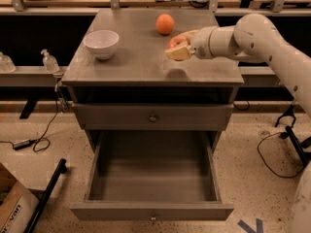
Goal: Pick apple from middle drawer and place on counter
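Note:
My gripper reaches in from the right and hovers a little above the counter, just below the orange fruit. Its tan fingers are opening around the apple, which shows only as a small red patch between them. The middle drawer is pulled fully open at the bottom, and its inside is bare. The upper drawer is closed.
An orange-coloured round fruit sits at the back of the counter, close behind the gripper. A white bowl stands on the counter's left side. Bottles stand on a shelf to the left. Cables and a cardboard box lie on the floor.

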Controlling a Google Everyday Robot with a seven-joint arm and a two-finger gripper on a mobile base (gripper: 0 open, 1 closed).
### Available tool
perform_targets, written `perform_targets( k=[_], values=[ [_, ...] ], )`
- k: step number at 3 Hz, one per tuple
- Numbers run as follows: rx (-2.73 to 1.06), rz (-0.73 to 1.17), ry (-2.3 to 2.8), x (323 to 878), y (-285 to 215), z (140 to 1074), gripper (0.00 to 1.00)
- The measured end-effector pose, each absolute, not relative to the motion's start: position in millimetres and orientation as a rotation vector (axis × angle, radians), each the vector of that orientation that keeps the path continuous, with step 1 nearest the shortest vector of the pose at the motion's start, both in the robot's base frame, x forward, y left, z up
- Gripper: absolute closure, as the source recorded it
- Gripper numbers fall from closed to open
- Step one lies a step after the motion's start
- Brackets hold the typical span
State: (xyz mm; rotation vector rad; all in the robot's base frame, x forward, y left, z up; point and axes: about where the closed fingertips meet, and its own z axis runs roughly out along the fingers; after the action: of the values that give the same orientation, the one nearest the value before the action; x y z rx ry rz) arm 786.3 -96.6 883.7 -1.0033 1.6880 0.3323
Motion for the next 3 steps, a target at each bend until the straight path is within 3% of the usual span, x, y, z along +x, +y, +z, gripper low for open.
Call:
perform_targets(
  k=[2,3],
  values=[
    [-0.986,0.413,1.798,789.5,-108.3,854.7,0.04],
    [-0.989,0.422,1.804,788.5,-107.7,852.7,0.0]
  ],
)
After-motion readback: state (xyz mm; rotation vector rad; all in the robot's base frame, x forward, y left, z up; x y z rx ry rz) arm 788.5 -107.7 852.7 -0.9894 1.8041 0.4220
